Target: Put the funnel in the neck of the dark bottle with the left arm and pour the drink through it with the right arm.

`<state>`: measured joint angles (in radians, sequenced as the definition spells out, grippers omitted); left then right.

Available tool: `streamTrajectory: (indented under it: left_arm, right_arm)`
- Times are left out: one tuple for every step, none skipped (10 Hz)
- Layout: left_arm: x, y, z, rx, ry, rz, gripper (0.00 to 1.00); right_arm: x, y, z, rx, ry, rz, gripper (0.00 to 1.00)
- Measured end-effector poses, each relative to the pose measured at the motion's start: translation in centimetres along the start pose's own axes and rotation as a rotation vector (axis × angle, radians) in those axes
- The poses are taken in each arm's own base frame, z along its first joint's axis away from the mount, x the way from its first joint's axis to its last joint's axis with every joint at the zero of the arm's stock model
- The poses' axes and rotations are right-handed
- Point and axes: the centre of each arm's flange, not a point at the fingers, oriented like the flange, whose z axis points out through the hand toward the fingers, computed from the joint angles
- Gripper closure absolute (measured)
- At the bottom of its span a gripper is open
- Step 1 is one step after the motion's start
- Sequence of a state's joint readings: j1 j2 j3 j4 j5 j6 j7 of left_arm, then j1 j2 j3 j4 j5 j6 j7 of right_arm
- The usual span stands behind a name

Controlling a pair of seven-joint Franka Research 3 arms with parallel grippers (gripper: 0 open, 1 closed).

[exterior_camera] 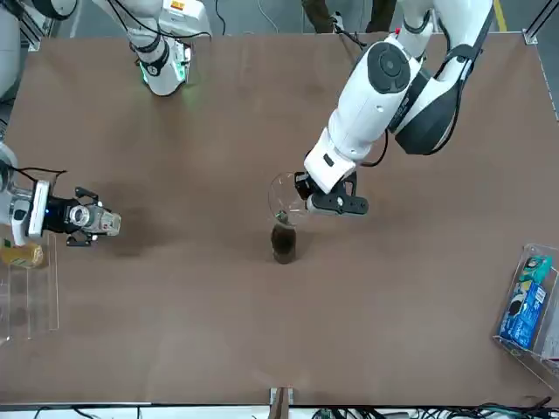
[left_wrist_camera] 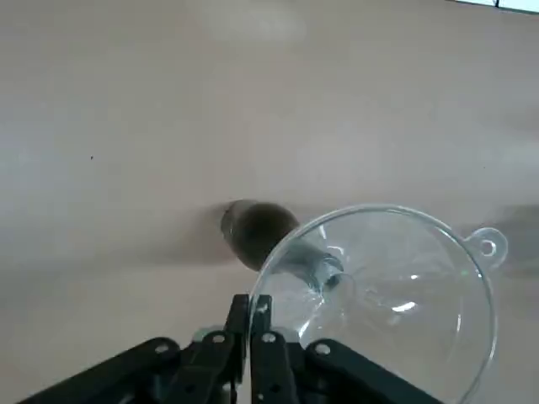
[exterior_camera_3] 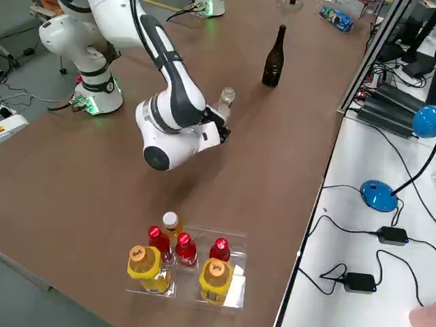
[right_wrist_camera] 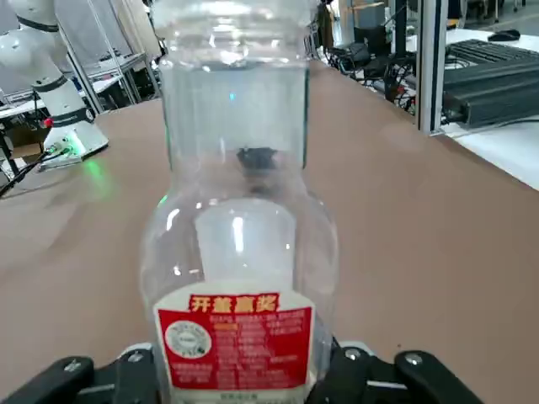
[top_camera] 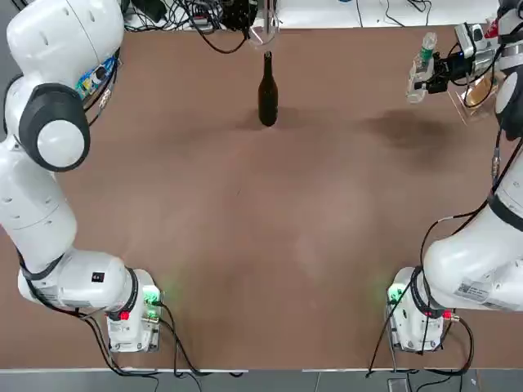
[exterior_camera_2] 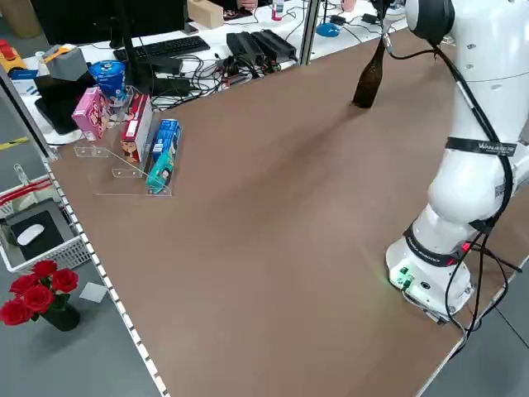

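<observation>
The dark bottle stands upright at the far middle of the table, near the centre in the front view. My left gripper hovers over it, shut on the rim of the clear funnel. In the left wrist view the funnel is tilted, its spout in the dark bottle's neck. My right gripper is at the far right, shut on the small clear drink bottle, held off the table.
A clear tray with red and yellow bottles sits near the right gripper's side of the table. Boxes in clear stands line the left edge. Both arm bases stand at the near edge.
</observation>
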<state>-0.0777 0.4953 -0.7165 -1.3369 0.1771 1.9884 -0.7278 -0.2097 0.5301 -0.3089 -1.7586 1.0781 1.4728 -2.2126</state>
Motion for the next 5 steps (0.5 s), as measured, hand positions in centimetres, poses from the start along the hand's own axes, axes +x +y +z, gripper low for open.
streamTrajectory:
  left_arm:
    - [-0.01, 0.02, 0.1, 0.0, -0.001, 0.0, 0.95]
    - [0.0, 0.01, 0.2, 0.0, -0.003, 0.0, 0.94]
    - [0.02, -0.02, 0.33, 0.001, -0.005, 0.0, 0.82]
    - [0.04, -0.05, 0.43, 0.001, -0.007, 0.0, 0.65]
    - [0.06, -0.07, 0.57, 0.001, -0.009, 0.0, 0.52]
  right_arm:
    - [0.07, -0.17, -0.47, -0.002, -0.011, 0.014, 0.43]
    - [0.0, -0.27, -0.61, 0.001, -0.023, 0.024, 0.43]
    - [-0.02, -0.29, -0.62, 0.003, -0.026, 0.028, 0.43]
    - [0.09, -0.32, -0.66, 0.003, -0.025, 0.04, 0.43]
    - [0.62, -0.43, -0.89, 0.003, -0.026, 0.054, 0.43]
